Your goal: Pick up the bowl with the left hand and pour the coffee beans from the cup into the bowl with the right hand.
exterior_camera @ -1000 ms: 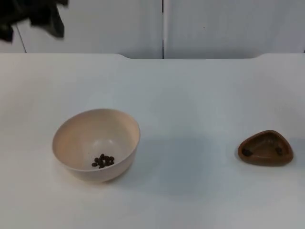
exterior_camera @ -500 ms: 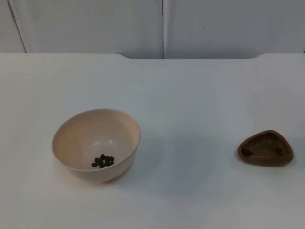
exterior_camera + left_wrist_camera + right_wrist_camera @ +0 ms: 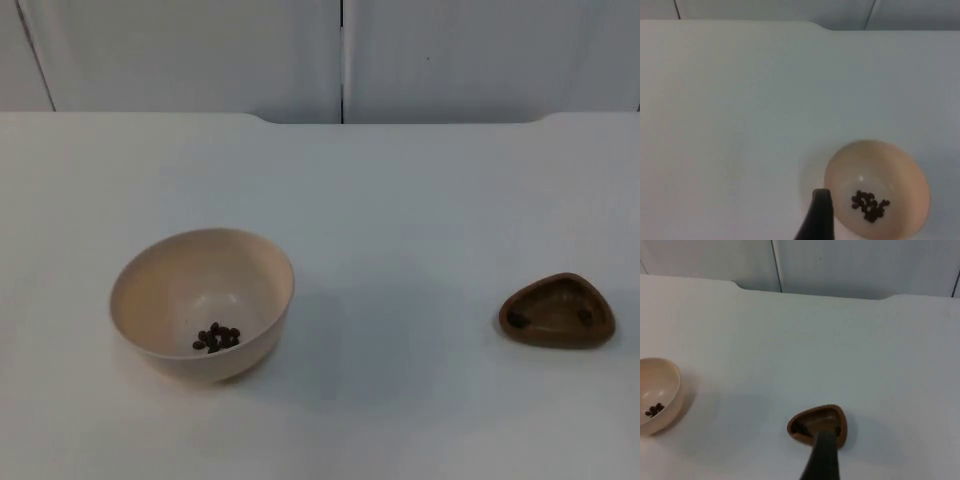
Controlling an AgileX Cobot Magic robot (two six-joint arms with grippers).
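Beige bowl (image 3: 202,303): on the counter (image 3: 400,200), just under the left pincer (image 3: 816,220), beans (image 3: 216,337) inside.
Brown cup (image 3: 817,426): on the counter beneath the right pincer (image 3: 821,457), a few beans left.
Pincers: both raised above; apart or together, cannot tell.
Risk: task looks done; a careless descent could tip the bowl, spilling beans.

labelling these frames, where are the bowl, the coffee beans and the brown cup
bowl (image 3: 160,290), top view, bare inner wall
coffee beans (image 3: 216,337), top view, middle of the pile in the bowl
brown cup (image 3: 557,310), top view, inside floor
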